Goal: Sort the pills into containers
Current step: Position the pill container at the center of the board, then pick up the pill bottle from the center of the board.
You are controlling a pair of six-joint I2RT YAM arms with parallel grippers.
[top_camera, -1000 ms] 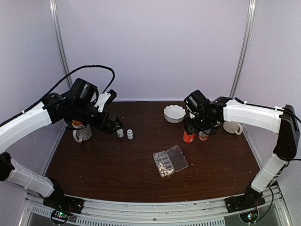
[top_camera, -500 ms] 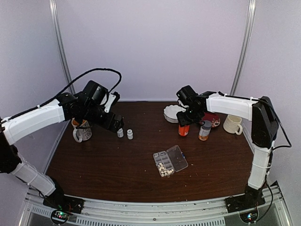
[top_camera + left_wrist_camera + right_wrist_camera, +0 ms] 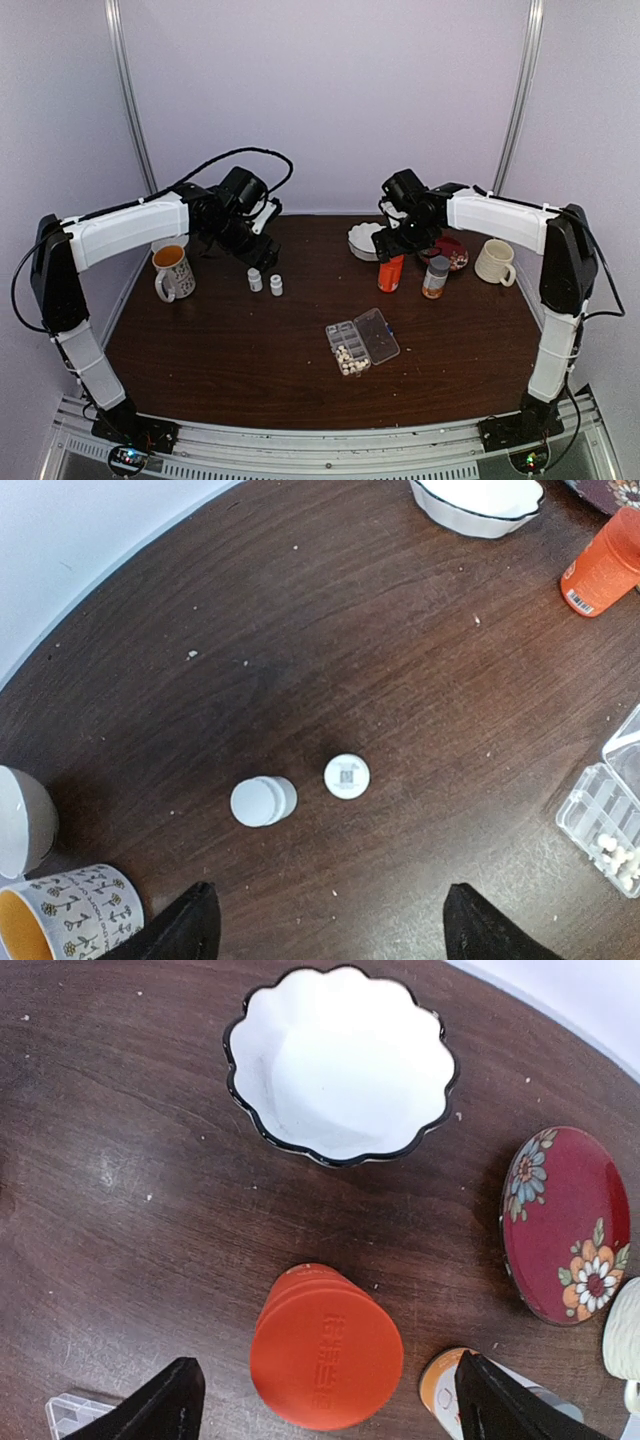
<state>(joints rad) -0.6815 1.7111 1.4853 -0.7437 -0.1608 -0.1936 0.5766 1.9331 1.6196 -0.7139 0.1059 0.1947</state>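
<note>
R gripper (image 3: 325, 1390) open over orange bottle (image 3: 390, 273), L gripper (image 3: 335, 920) open over white bottles (image 3: 263, 802), pills (image 3: 350, 356) in organizer box (image 3: 375, 335) well apart from both, so closing now prob grabs/tips wrong item.

left end effector (image 3: 330, 930): black fingers spread wide, downward
right end effector (image 3: 325, 1405): black fingers spread wide, downward

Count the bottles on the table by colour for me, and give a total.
White bottles: 2
Orange bottle: 1
Amber bottle with grey cap: 1
Total: 4
</note>
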